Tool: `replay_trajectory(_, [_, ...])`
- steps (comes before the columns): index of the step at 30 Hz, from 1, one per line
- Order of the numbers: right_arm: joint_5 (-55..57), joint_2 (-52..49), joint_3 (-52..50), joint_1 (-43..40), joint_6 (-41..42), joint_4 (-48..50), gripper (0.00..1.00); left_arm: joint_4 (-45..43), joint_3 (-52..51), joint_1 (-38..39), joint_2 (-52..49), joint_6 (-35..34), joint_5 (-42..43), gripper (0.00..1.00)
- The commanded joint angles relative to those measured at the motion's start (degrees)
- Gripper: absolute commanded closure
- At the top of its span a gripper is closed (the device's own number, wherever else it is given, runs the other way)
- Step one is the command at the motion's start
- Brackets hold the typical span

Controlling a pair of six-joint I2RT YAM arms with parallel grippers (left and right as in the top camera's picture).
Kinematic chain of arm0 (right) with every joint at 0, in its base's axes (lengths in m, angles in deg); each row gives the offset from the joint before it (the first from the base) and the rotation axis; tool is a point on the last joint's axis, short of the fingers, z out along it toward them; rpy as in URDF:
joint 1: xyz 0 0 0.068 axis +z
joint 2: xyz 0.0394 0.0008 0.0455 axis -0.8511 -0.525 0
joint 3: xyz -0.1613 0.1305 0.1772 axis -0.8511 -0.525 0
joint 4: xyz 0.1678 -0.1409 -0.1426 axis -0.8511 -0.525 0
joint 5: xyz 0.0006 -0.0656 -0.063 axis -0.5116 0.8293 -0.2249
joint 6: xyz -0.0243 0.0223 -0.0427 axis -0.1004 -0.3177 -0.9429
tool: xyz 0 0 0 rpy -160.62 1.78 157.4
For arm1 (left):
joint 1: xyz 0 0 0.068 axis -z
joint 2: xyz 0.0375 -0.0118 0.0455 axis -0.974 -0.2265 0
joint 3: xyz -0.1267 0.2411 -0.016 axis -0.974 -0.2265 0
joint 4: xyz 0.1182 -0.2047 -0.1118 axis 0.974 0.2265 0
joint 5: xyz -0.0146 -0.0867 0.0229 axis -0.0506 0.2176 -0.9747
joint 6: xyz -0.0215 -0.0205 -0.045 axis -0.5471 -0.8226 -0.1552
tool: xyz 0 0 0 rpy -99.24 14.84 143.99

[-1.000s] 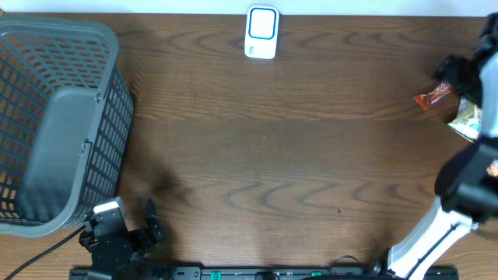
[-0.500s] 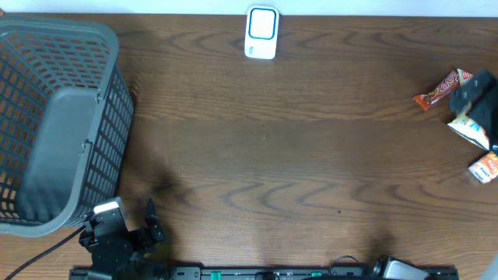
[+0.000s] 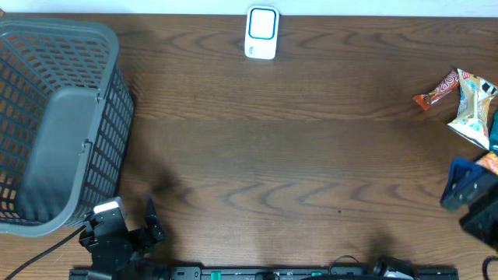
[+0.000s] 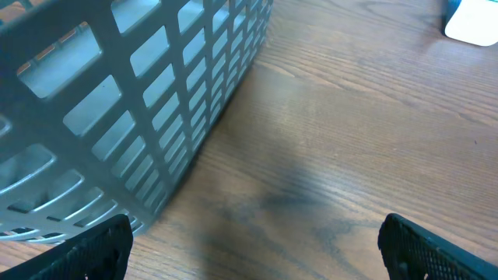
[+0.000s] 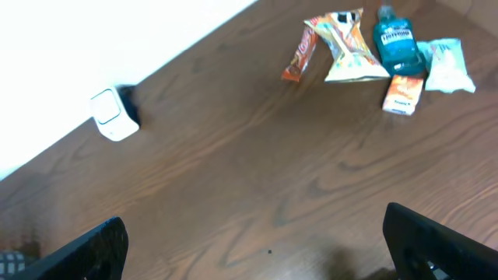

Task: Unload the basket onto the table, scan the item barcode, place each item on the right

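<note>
Gaping wide and empty, left gripper point(image 4: 257, 253) and right gripper point(image 5: 257, 257) have seemingly scanned nothing; items point(image 5: 346, 54) wait ahead of the right.

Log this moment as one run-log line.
left end effector: open, empty, beside basket | right end effector: open, empty | items: grouped right side, none held | scanner: far edge

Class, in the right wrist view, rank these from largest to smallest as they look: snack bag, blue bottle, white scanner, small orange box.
1. snack bag
2. blue bottle
3. white scanner
4. small orange box
</note>
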Motion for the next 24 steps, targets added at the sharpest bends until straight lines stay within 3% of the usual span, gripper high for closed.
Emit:
replay_trajectory(1, [-0.6, 2.9, -1.5, 1.3, -2.0, -0.2, 0.01, 0.0, 0.2, -0.1, 0.1, -0.1, -0.8, 0.02])
replay_trajectory(8, [2.1, 14.0, -15.0, 11.1, -1.8, 7.5, 0.01, 0.0, 0.2, -0.1, 0.1, -0.1, -0.8, 0.02])
replay_trajectory(14, [3.8, 29.3, -37.7, 18.2, -1.7, 27.0, 0.01, 0.0, 0.2, -0.1, 0.1, -0.1, -0.8, 0.02])
replay_trajectory(19, [4.4, 39.1, -54.4, 18.7, -0.9, 45.7, 0.01, 0.0, 0.2, -0.1, 0.1, -0.1, -0.8, 0.02])
replay_trajectory(24, [8.7, 45.9, -67.9, 18.7, -0.9, 56.4, 0.01, 0.0, 0.2, -0.1, 0.1, -0.1, -0.8, 0.02])
